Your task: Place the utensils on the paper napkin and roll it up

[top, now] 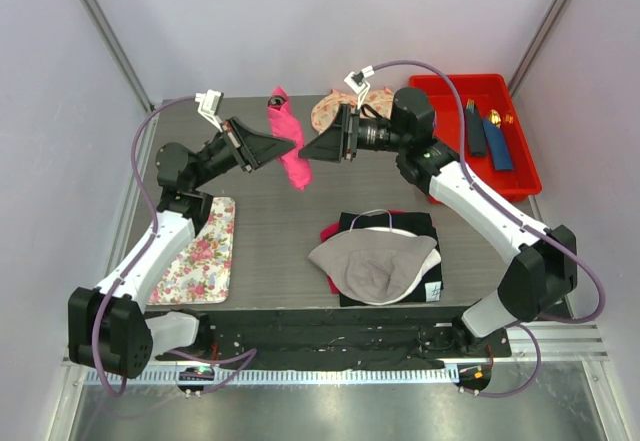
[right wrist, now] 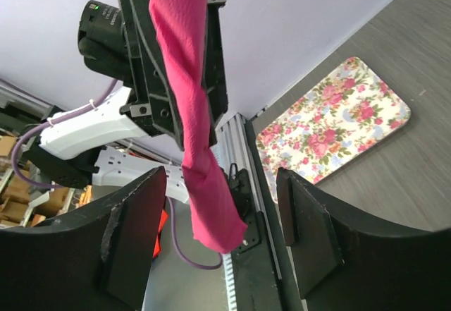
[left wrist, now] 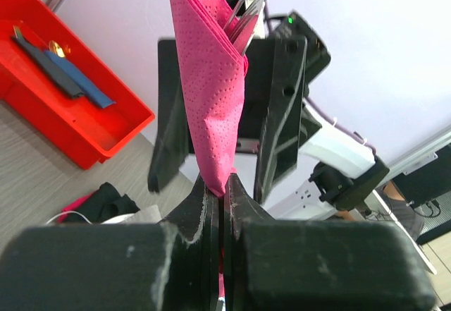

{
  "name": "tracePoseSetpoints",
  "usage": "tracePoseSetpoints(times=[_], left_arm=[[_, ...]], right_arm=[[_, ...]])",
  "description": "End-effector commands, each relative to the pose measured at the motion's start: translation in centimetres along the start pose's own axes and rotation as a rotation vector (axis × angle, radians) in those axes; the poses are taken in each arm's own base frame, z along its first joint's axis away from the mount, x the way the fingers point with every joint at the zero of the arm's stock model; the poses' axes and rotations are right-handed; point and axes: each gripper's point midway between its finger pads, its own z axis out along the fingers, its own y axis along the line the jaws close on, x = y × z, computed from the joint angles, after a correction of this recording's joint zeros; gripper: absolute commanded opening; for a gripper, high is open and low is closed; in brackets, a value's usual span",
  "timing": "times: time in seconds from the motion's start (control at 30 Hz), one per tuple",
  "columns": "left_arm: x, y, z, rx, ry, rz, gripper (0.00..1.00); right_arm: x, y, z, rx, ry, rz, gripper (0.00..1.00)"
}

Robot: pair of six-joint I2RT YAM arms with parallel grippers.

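1. My left pincer (left wrist: 222, 184): clamped tight on the rolled pink paper napkin (left wrist: 211, 78), partway along its length, holding it in the air above the table (top: 270, 221).
2. My right pincer (right wrist: 220, 184): jaws wide, one finger on each side of the roll's free end, touching nothing.
3. Silver utensils (left wrist: 243, 11): inside the roll, tips showing at its open end.
4. Step, as I judge it: rolling nearly complete; the roll looks twisted.
5. Next move calls for a gentle close on the free end, so the utensils do not slide out.

Free lane on table (top: 280, 221) between left-edge floral mat (top: 205, 251) and cloth pile (top: 375, 266); far edge obstructed by hanging paper napkin (top: 288, 146) and corner red bin (top: 447, 106).
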Motion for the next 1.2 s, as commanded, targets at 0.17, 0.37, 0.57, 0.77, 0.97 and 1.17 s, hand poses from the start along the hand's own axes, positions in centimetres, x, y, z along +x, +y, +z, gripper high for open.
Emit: tracePoseSetpoints(times=[0.17, 0.37, 0.57, 0.77, 0.97, 1.17], left_arm=[[-2.5, -2.0, 0.8, 0.035, -0.073, 0.040, 0.00], [-2.6, -2.0, 0.8, 0.031, -0.078, 0.039, 0.00], [-2.7, -2.0, 0.9, 0.034, -0.082, 0.036, 0.00], [-2.7, -2.1, 0.8, 0.035, -0.084, 0.035, 0.00], [-2.8, -1.8, 0.9, 0.026, -0.089, 0.031, 0.00], [-2.8, -1.7, 0.9, 0.024, -0.090, 0.030, 0.00]], right_arm=[[-1.5, 4.3, 0.6, -0.128, -0.103, -0.090, 0.66], [-0.6, 4.2, 1.6, -0.134, -0.077, -0.077, 0.44], [-0.3, 3.6, 2.1, -0.108, -0.065, -0.069, 0.51], [0.2, 3.3, 2.4, -0.102, -0.051, -0.060, 0.51], [0.7, 3.6, 2.7, -0.107, -0.035, -0.065, 0.28], [0.8, 3.1, 2.5, -0.072, -0.023, -0.086, 0.01]])
